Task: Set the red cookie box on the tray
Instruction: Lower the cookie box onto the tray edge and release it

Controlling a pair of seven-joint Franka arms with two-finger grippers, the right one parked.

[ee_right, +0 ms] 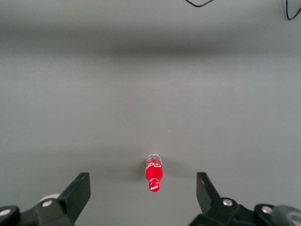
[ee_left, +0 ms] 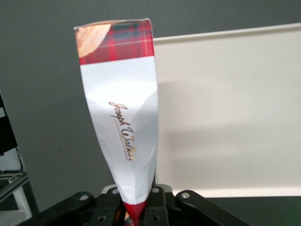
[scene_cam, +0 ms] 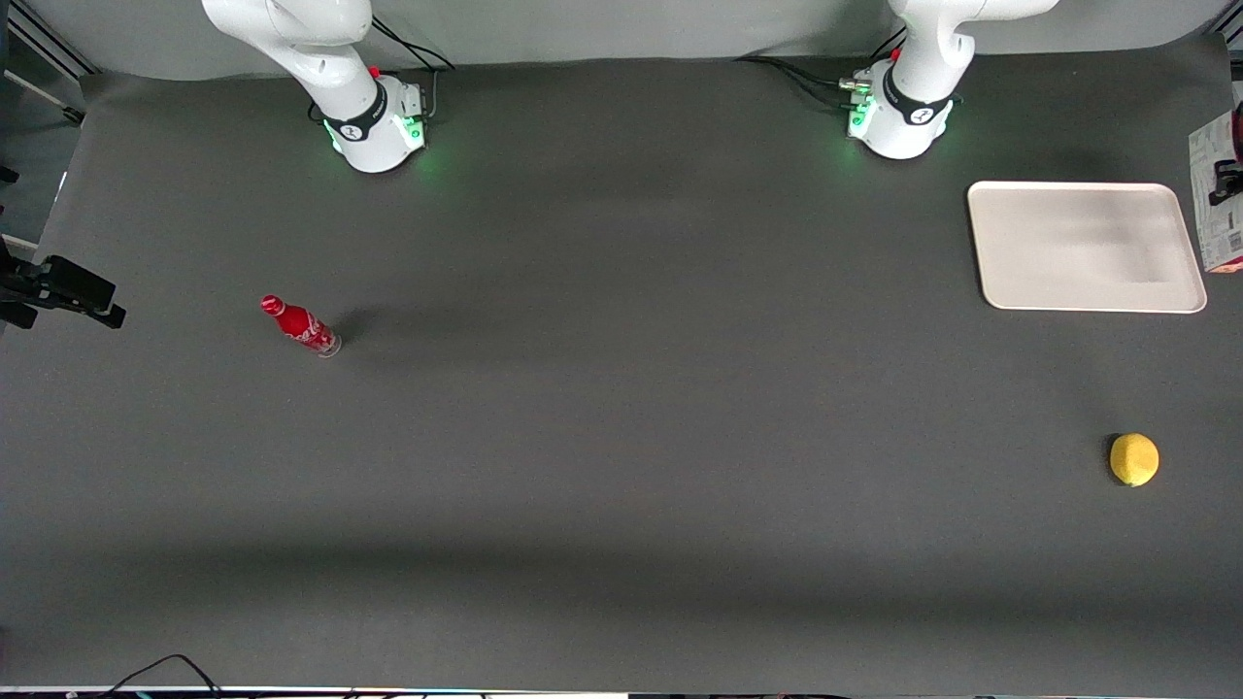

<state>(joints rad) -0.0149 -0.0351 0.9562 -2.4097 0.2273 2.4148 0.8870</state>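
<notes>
— Gripping the red cookie box (ee_left: 123, 108) by its bottom end, the pincer (ee_left: 136, 207), jaws pinched shut on the carton.

— Squeezed flat down there?

— Crumpled narrow at the clamp, wider toward the free end. Tartan print and a bit of cookie picture at that end, white panel with gold script along the middle.

— Lifted or resting?

— Held up off the counter (scene_cam: 621, 437), at the working arm's end. Only an edge of it caught by the front camera (scene_cam: 1216, 189), white with small print, cut off by the frame border.

— And the tray (scene_cam: 1086, 246)?

— Flat on the counter, near the working arm's base, cream with rounded corners, bare inside. Just beside the box in the front camera. From the wrist camera, seen past the box (ee_left: 225, 113), part of the carton overlapping the tray's edge.

— Box touching the tray?

— Cannot tell for certain; a soft shadow on the tray surface, nothing more.

— Anything else lying about?

— Small red bottle (scene_cam: 300, 325) tipped on its side toward the parked arm's end, well apart from the tray. Yellow lemon (scene_cam: 1133, 459) nearer the front camera than the tray.
</notes>
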